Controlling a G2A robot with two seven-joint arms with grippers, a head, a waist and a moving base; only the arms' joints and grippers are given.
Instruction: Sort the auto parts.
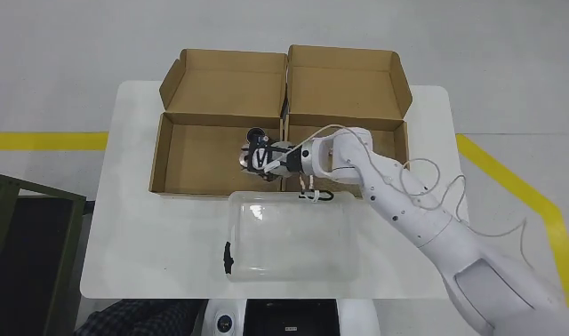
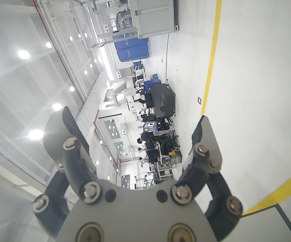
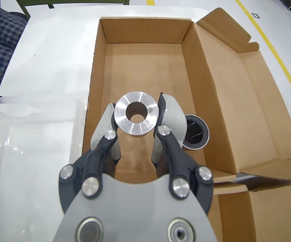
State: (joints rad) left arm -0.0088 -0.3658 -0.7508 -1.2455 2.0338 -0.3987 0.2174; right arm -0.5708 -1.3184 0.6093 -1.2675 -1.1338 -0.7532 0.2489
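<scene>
Right wrist view: my right tool [image 3: 136, 107] gripped the metal ring [image 3: 124, 112] over the cardboard box [image 3: 140, 33] (black bearing [image 3: 195, 132] just beside it). Placing step, I judged; next, lower and open.

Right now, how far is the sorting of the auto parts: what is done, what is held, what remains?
Done: one dark-bored cylinder lies in the cardboard box. In hand: the right gripper is shut on a silver metal ring above that same box, not yet released. Left: no more parts sit in the clear bin; the left gripper is open and holds nothing.
</scene>
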